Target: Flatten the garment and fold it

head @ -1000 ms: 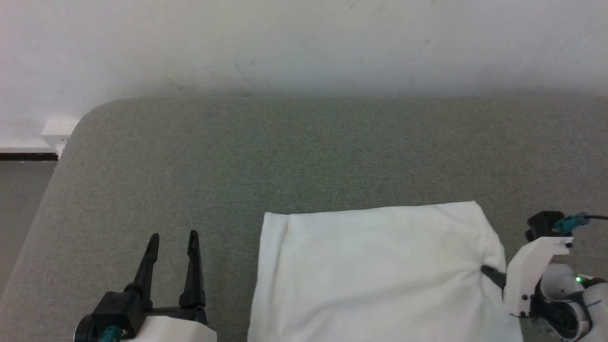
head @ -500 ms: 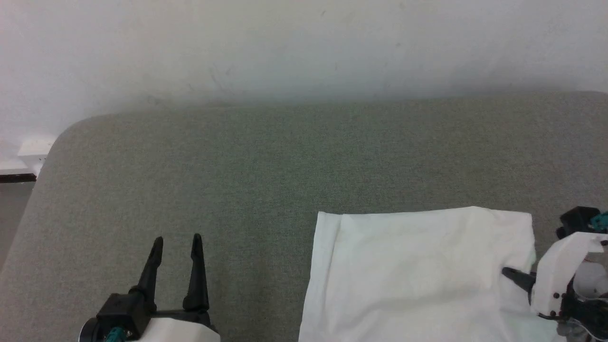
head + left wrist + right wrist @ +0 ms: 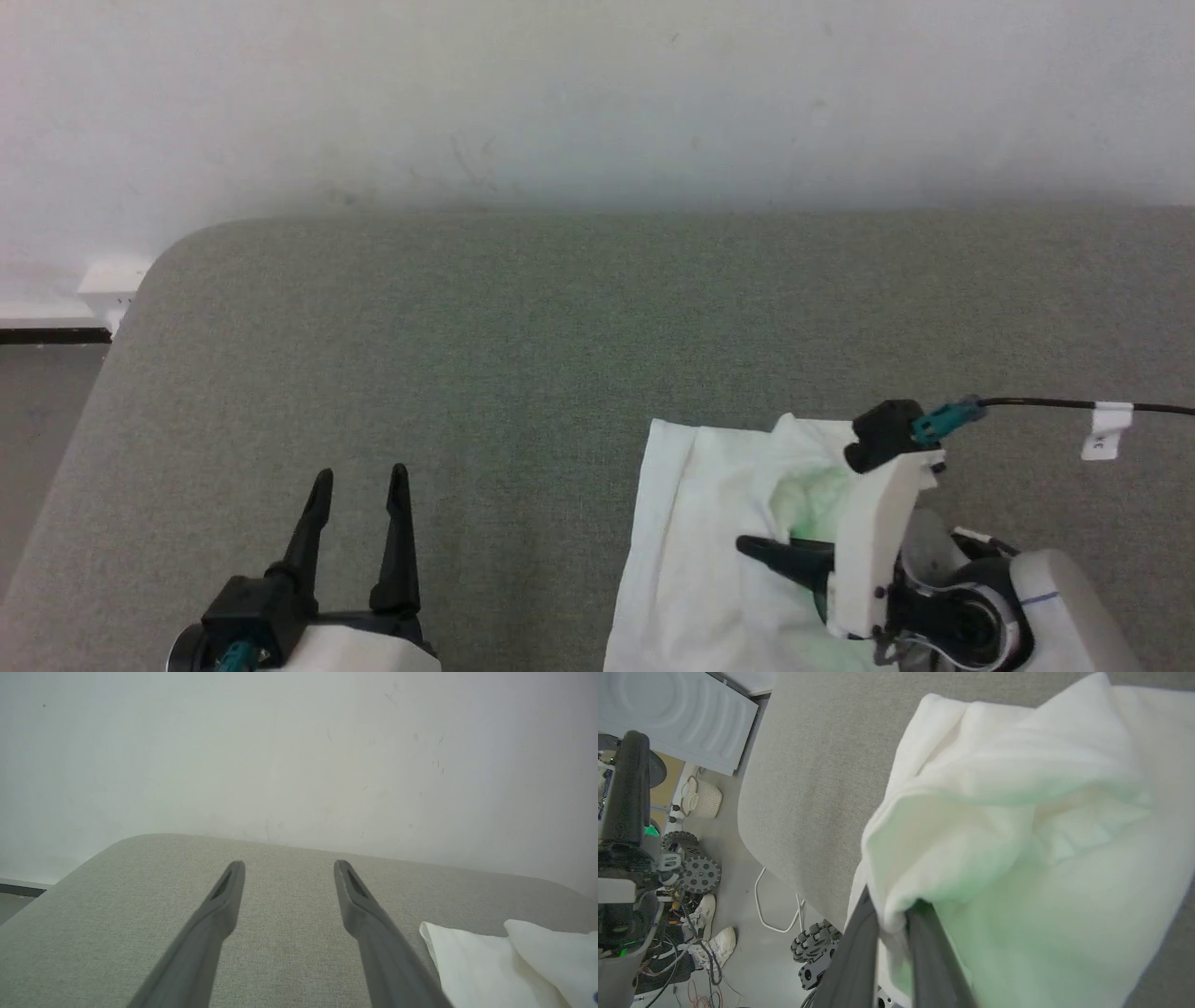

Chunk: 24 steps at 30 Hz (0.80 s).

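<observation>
The white garment (image 3: 695,560) lies on the grey-green table at the lower right of the head view, its right part lifted and bunched over the rest. My right gripper (image 3: 752,546) points left above it. In the right wrist view this gripper (image 3: 893,907) is shut on a raised fold of the garment (image 3: 1017,812), which hangs in loose layers. At the lower left my left gripper (image 3: 361,474) is open and holds nothing, well left of the cloth. The left wrist view shows that gripper (image 3: 288,865) spread over bare table, with the garment's corner (image 3: 490,961) at the lower right.
The padded grey-green table (image 3: 560,327) runs back to a white wall, with a rounded corner at the far left and floor beyond. A black cable with a white tag (image 3: 1102,431) trails from my right wrist. Below the table edge are wheels (image 3: 698,872), a person's white shoes (image 3: 717,945) and cables.
My right gripper has travelled left over the garment, carrying its right edge up and across so the cloth is now narrower and bunched. The head camera shifted. The left gripper stayed put.
</observation>
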Available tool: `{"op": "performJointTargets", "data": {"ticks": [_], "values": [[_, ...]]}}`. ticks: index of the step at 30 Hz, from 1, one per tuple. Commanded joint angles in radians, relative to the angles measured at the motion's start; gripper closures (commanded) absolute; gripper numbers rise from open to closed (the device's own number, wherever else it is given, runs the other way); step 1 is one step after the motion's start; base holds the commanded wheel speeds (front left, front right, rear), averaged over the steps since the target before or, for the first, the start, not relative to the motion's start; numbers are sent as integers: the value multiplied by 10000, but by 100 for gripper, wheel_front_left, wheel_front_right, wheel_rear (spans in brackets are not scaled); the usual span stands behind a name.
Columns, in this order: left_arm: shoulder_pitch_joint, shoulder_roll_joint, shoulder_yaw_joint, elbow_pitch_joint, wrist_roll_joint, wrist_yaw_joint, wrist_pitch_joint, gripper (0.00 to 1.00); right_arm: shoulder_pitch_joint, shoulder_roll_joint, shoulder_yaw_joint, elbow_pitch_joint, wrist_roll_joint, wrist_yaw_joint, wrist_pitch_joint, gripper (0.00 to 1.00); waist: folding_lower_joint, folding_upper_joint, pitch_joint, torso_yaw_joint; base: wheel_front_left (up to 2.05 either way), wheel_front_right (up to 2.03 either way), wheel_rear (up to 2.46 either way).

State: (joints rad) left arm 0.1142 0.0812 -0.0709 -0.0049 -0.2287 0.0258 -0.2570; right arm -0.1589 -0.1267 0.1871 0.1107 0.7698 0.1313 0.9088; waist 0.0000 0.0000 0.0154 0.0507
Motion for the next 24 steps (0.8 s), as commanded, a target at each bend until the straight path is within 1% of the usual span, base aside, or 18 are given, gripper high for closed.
{"op": "performJointTargets", "data": {"ticks": [1,5,9,10,11,12,13,16,18,20,21,22,24], "values": [[-144,-31,-19,31,-4,-67,-47,0,-183,104,86,75,18,-6,-136,100,0,0,26,100,0,0,0],[-280,-51,-71,82,4,-99,-47,0,-578,523,504,768,121,-6,-929,100,0,0,83,296,0,0,0],[-358,-79,-109,130,12,-110,-47,0,-992,662,788,1711,-158,-6,-1856,100,0,0,167,436,0,0,0],[-374,-88,-122,141,14,-110,-47,0,-1071,686,851,1980,-170,-6,-2069,96,0,0,191,467,0,0,0],[-386,-97,-131,157,15,-105,-47,0,-1139,700,975,2241,-232,-6,-2221,67,0,0,216,493,0,0,0],[-396,-106,-137,178,14,-99,-47,0,-1208,708,1113,2472,-342,-6,-2370,9,0,0,234,511,0,0,0],[-408,-114,-140,190,11,-96,-47,0,-1286,712,1275,2635,-453,-6,-2530,0,0,0,258,523,0,0,0],[-416,-135,-105,197,10,-66,-47,0,-1535,643,1871,2748,-641,-6,-2979,0,0,0,307,486,0,0,0],[-394,-143,-76,200,20,-49,-47,0,-1812,249,2688,2509,-1081,-6,-3199,0,0,0,327,406,0,0,0],[-381,-149,-54,201,27,-58,-47,0,-2044,-88,3385,2179,-1264,-6,-3465,0,0,0,312,311,0,0,0],[-377,-151,-34,207,32,-53,-47,0,-2170,-329,3773,2049,-1457,-6,-3519,0,0,0,289,250,0,0,0],[-387,-156,-26,232,43,-68,-47,0,-2362,-760,4418,1763,-1708,-6,-3681,0,0,0,259,164,0,0,0],[-400,-159,-15,259,51,-82,-47,0,-2520,-1181,4940,1456,-1917,-6,-3916,0,0,0,206,64,0,0,0]]}}
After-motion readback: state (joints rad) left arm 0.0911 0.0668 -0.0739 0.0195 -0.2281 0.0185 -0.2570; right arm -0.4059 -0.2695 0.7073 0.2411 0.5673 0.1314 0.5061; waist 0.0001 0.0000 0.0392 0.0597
